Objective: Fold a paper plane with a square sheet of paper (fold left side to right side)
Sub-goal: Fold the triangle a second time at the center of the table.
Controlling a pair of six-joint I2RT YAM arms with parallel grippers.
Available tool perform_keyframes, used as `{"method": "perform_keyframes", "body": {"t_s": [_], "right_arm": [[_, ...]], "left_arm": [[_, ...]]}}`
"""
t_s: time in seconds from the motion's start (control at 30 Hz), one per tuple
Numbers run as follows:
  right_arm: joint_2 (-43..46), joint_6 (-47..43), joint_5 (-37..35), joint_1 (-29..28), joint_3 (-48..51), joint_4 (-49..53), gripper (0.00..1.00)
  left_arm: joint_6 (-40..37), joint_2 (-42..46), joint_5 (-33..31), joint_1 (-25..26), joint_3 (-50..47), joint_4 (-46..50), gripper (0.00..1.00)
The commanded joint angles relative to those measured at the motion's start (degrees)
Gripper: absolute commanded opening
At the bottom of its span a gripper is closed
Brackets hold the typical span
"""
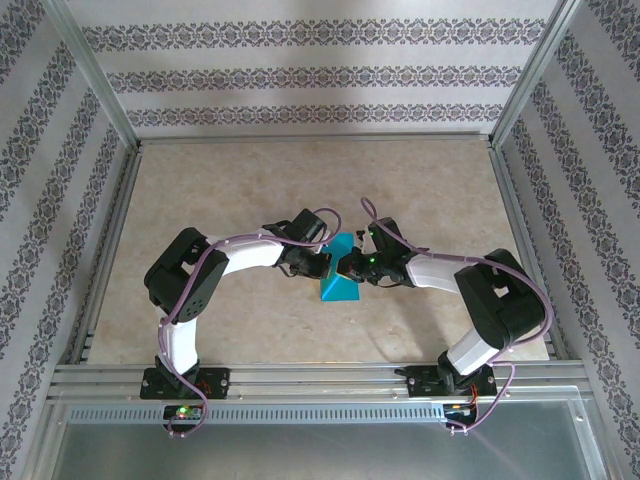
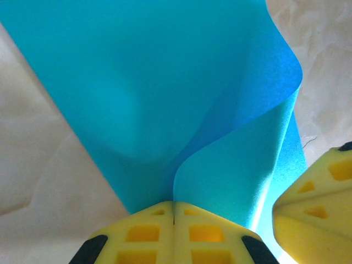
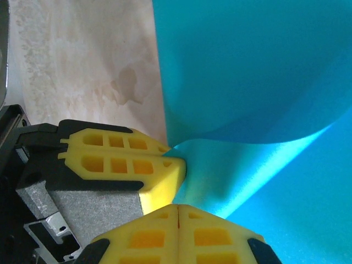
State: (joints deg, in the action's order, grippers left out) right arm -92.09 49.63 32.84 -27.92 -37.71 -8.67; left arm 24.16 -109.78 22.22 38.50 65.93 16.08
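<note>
Teal square sheet of paper [image 1: 338, 282] lies mid-bench [image 1: 250, 190], one edge curled up. Left end effector [image 2: 174, 209] and right end effector [image 3: 179, 210] pinch it closed, likely steering the fold.

This looks like a robotics lab test cell: a beige surface [image 1: 250, 190] boxed in by aluminium posts [image 1: 95, 75] and wallpapered panels [image 1: 300, 75], with a left arm [image 1: 190, 290] and a right arm [image 1: 490, 300] bolted to a metal rail [image 1: 320, 378].
</note>
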Motion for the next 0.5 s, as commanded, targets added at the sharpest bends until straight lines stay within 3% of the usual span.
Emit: {"method": "perform_keyframes", "body": {"t_s": [0.0,0.47], "right_arm": [[-1.71,-0.01,-0.14,-0.60,-1.62,-1.86,0.00],[-3.92,-1.52,-1.19,-0.62,-1.42,-0.66,0.00]], "left_arm": [[-1.32,-1.52,-1.22,-0.62,0.87,1.96,0.00],[-1.58,-1.45,-1.85,-0.58,0.87,2.51,0.00]]}}
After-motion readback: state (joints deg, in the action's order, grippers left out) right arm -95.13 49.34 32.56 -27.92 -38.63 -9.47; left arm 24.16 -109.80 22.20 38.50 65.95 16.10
